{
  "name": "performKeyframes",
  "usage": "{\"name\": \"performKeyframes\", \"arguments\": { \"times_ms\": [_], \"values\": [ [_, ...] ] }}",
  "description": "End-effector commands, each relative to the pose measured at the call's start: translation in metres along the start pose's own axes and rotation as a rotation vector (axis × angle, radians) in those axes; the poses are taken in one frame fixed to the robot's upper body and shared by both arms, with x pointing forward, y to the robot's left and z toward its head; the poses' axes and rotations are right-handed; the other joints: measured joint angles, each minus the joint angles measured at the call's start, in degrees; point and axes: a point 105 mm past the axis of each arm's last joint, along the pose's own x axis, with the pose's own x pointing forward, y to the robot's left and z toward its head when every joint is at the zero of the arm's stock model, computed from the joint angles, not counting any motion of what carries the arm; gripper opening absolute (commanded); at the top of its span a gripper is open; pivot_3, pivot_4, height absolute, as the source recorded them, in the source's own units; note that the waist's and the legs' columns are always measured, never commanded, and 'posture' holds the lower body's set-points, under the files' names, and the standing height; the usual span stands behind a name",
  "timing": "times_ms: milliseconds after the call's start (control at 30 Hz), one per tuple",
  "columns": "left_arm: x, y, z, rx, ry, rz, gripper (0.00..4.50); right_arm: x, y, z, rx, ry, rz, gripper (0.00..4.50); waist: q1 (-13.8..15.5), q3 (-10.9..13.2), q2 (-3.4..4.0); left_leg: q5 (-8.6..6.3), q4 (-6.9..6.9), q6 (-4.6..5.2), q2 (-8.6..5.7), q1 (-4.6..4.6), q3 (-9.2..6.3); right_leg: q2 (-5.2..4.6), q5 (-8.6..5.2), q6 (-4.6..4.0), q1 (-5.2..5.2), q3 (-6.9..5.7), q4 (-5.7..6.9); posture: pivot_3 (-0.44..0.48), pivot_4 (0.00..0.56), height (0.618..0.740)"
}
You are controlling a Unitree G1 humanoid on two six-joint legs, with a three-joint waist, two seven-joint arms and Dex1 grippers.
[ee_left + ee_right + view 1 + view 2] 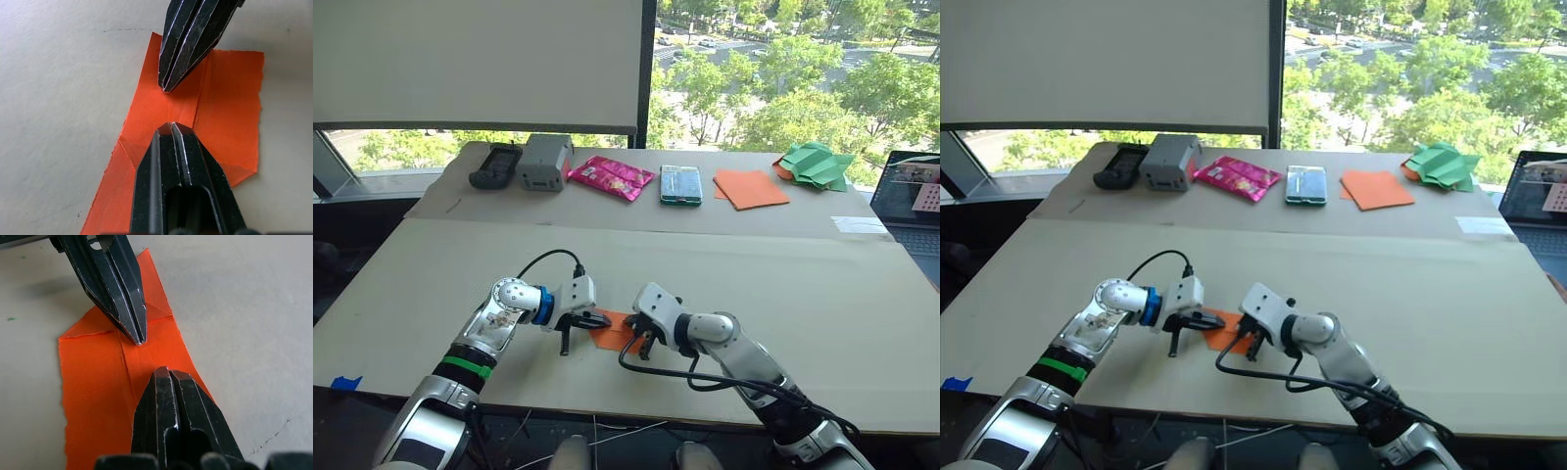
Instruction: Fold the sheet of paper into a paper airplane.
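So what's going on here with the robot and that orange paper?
The robot is part-way through folding the sheet of paper on the table. Both the left gripper and the right gripper are shut, tips pressing down on it along a centre crease. It is creased but flat, not an airplane yet.

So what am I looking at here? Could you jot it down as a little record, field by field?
work surface: cardboard-covered table
item being folded: sheet of paper, orange, creased, lying flat
left gripper: shut, tip over the paper
right gripper: shut, tip over the paper, facing the left one
far edge: smooth orange sheet, green paper shape, pink packet, grey box
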Motion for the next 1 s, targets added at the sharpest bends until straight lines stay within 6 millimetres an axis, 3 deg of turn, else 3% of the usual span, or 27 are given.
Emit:
{"name": "performKeyframes", "arguments": {
  "times_ms": [33,800,900,1000],
  "values": [
    [-0.006,-0.015,-0.044,-0.093,0.153,-0.028,0.00,0.003,0.011,-0.028,0.046,0.115,0.038,0.02,-0.3,-0.1,0.03,0.00,0.00,0.00,0.00,0.02,0.00,0.00,0.00,0.00,0.01,0.00,0.00,0.000,0.150,0.702],
    [-0.058,-0.041,-0.080,-0.236,0.216,0.090,0.00,0.006,0.009,-0.029,0.034,0.128,0.053,0.02,-2.1,-0.1,0.20,-0.09,-0.16,-0.11,0.08,0.32,-0.02,-0.06,-0.04,-0.06,-0.04,-0.01,0.04,0.000,0.150,0.702],
    [-0.062,-0.038,-0.080,-0.240,0.214,0.112,0.00,0.006,0.008,-0.021,0.015,0.093,0.052,0.02,-2.3,-0.1,0.23,-0.10,-0.17,-0.12,0.08,0.32,-0.03,-0.07,-0.04,-0.07,-0.07,-0.02,0.04,0.000,0.150,0.702],
    [-0.068,-0.033,-0.075,-0.238,0.201,0.146,0.00,0.002,0.003,-0.001,-0.008,0.006,0.036,0.02,-2.6,0.0,0.24,-0.11,-0.19,-0.13,0.08,0.30,-0.03,-0.07,-0.04,-0.07,-0.09,-0.01,0.03,0.000,0.150,0.702]
  ]
}}
